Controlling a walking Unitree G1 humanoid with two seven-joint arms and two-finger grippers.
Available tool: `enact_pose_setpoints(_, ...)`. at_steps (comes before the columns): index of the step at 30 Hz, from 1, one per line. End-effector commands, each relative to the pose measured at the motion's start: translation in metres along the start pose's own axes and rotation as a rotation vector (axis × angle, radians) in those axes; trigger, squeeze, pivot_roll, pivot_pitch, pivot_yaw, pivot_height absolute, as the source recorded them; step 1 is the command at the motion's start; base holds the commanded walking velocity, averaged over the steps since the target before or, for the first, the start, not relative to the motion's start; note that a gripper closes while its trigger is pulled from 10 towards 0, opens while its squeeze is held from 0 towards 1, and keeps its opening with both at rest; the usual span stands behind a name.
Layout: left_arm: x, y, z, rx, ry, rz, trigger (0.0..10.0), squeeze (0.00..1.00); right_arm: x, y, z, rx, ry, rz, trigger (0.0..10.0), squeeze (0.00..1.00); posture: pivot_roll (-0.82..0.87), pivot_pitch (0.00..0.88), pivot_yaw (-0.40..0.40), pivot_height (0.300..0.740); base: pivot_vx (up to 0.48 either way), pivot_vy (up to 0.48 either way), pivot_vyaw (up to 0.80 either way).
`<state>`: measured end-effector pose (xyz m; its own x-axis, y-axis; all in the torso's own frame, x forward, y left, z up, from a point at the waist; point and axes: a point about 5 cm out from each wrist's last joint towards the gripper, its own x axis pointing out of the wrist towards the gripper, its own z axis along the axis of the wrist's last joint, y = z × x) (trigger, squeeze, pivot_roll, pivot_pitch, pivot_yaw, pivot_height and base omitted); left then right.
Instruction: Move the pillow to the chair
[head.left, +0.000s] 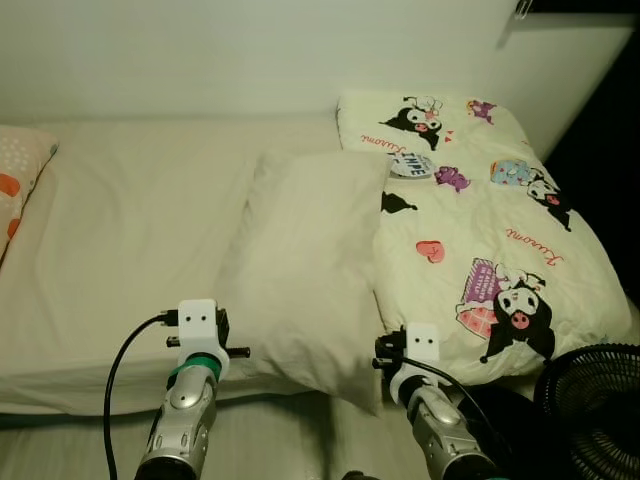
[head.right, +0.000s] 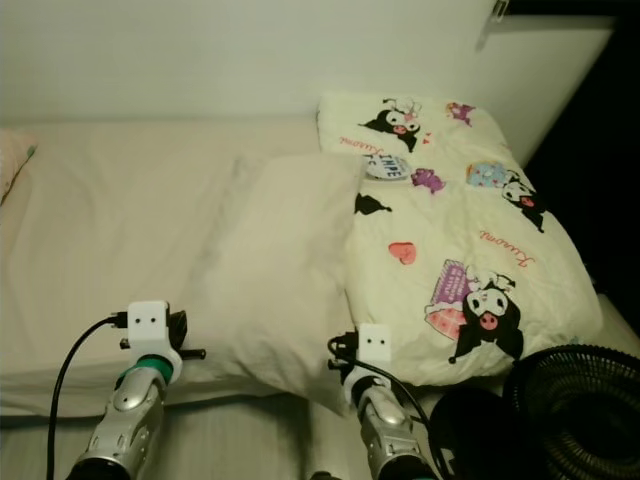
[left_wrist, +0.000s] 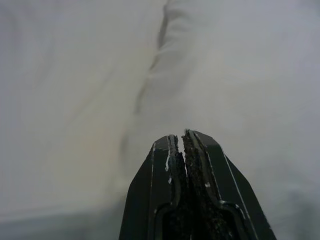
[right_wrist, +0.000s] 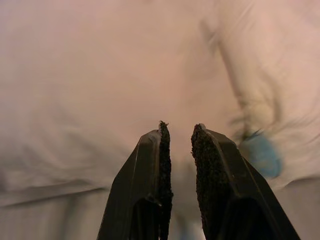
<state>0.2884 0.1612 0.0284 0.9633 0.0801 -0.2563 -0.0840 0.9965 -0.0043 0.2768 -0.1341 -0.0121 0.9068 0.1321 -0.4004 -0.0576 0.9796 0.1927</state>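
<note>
Left eye view: plain cream pillow (head.left: 305, 265) lies on the bed (head.left: 120, 230), beside the cartoon-print quilt (head.left: 480, 220). Left end effector (left_wrist: 181, 145) clenched empty, right end effector (right_wrist: 177, 132) slightly parted; both should flank the pillow's near edge before lifting.
</note>
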Motion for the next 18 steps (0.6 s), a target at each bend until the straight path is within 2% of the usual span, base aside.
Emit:
enact_pose_setpoints(1,-0.0026,0.0038,-0.0062,0.025,0.017,0.014,10.0,0.00,-0.0020,0.0028,-0.0067,0.016,0.020,0.000,10.0,0.00,0.06,0.021,0.015,0.740,0.000,0.000,0.00)
enact_pose_setpoints(8,-0.0023,0.0045,-0.0031,0.053,-0.007,0.019,10.0,0.00,-0.0021,0.0031,-0.0067,0.018,0.019,0.001,10.0,0.00,0.06,0.021,0.014,0.740,0.000,0.000,0.00)
enact_pose_setpoints(18,-0.0020,0.0020,-0.0001,0.032,-0.025,-0.003,10.0,0.00,-0.0020,0.0029,-0.0052,0.021,0.007,-0.003,10.0,0.00,0.06,0.020,0.014,0.740,0.025,0.000,0.00)
